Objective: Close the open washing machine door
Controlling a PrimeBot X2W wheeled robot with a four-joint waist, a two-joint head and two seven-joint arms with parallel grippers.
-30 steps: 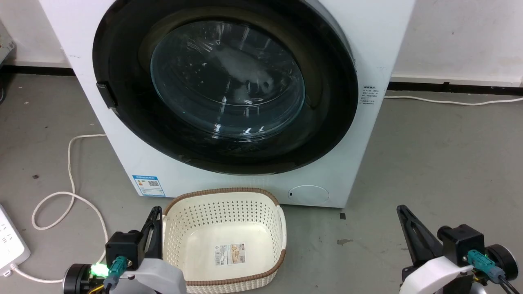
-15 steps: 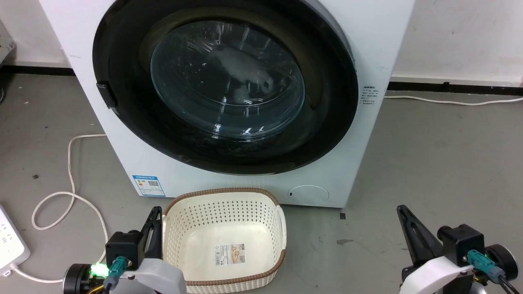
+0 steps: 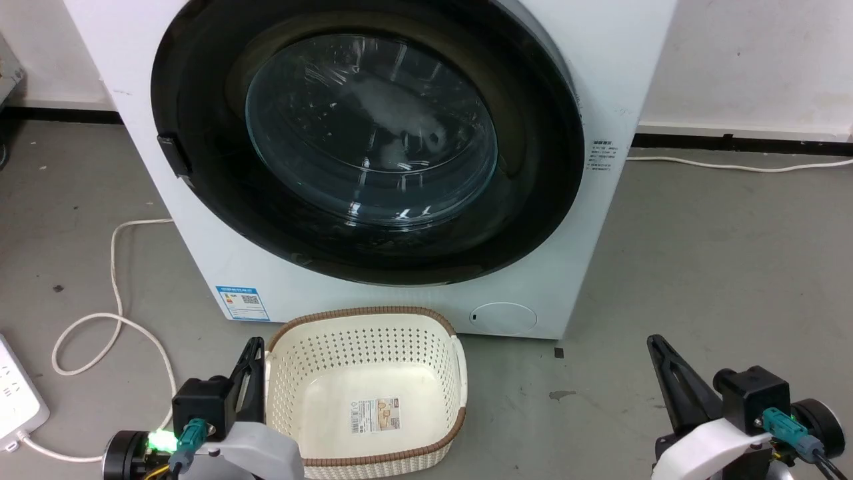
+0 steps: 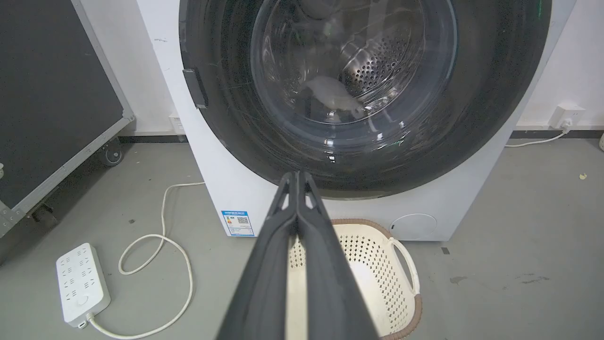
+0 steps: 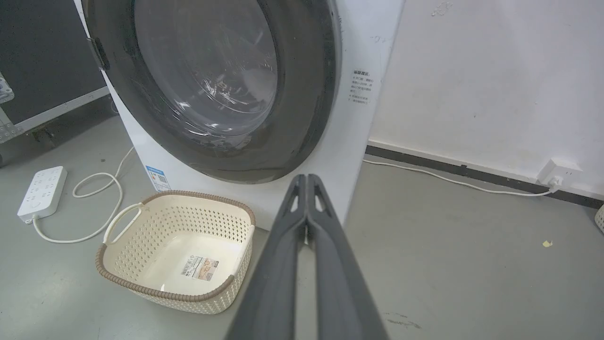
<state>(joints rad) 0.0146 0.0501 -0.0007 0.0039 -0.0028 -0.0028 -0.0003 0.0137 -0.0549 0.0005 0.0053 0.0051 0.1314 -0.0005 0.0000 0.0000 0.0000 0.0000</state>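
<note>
Starting far left on the floor: a white power strip (image 3: 16, 400), its cable (image 3: 116, 293) looping toward the washing machine (image 3: 600, 67). Next, the left gripper (image 3: 254, 347), low down, fingers pressed together on nothing, just beside the left rim of the cream basket (image 3: 366, 312). And here's what matters: the washing machine door (image 3: 370, 147) lies ahead of and above both grippers, and from every view its black rim looks flush against the white front, so I'd call it shut already. It's round, no long axis to speak of; the latch notch (image 3: 174, 155) is on its left edge, so any last press forward would suit the left arm, which is nearer that side. Writing now: a blue label (image 3: 242, 303) with a code square, print too small to read; a barcode sticker (image 3: 375, 414) on the basket floor, unreadable too; no brand that I can spot. Past the round flap (image 3: 503, 318), small lines of print (image 3: 601, 155), also illegible. Far right, the right gripper (image 3: 654, 341), closed tight and empty, well apart from the machine.
</note>
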